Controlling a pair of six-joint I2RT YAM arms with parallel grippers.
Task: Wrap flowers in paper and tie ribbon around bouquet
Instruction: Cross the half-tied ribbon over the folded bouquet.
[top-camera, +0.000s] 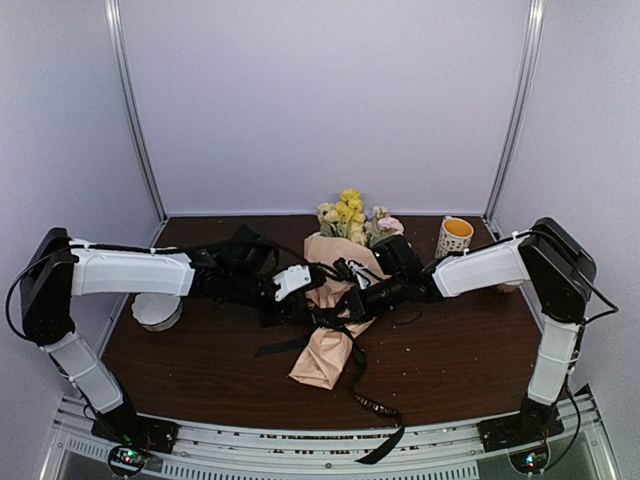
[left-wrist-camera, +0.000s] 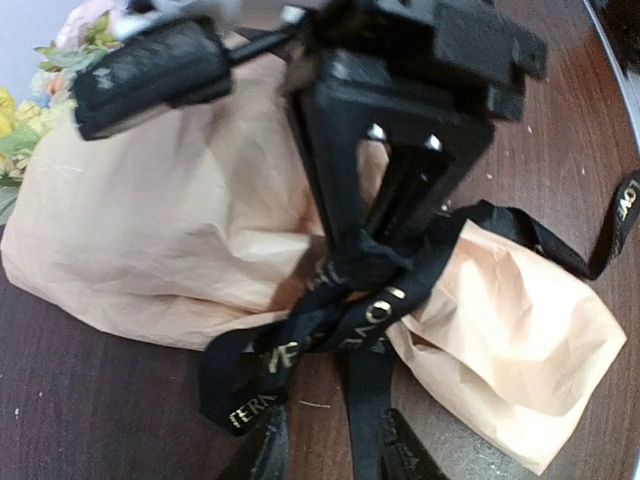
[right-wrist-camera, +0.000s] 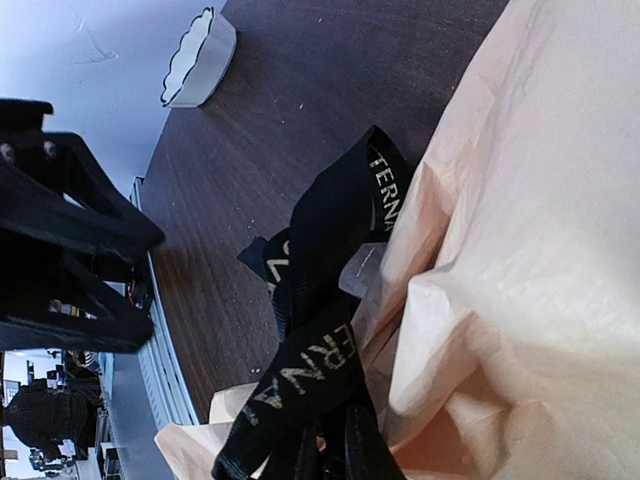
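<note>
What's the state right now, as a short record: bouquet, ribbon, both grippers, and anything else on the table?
bouquet: wrapped, lying on the table, flowers at the far end
ribbon: crossed over the cone's narrow part; one tail trails off the near edge
right gripper: shut on the ribbon at the crossing
left gripper: open, a ribbon strand between its fingers
other items: mug far right, white dish left

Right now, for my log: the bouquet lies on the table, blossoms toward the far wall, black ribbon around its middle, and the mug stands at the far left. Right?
No: the mug stands at the far right, as the top external view shows. The bouquet does lie with blossoms toward the far wall, black ribbon around its middle.
</note>
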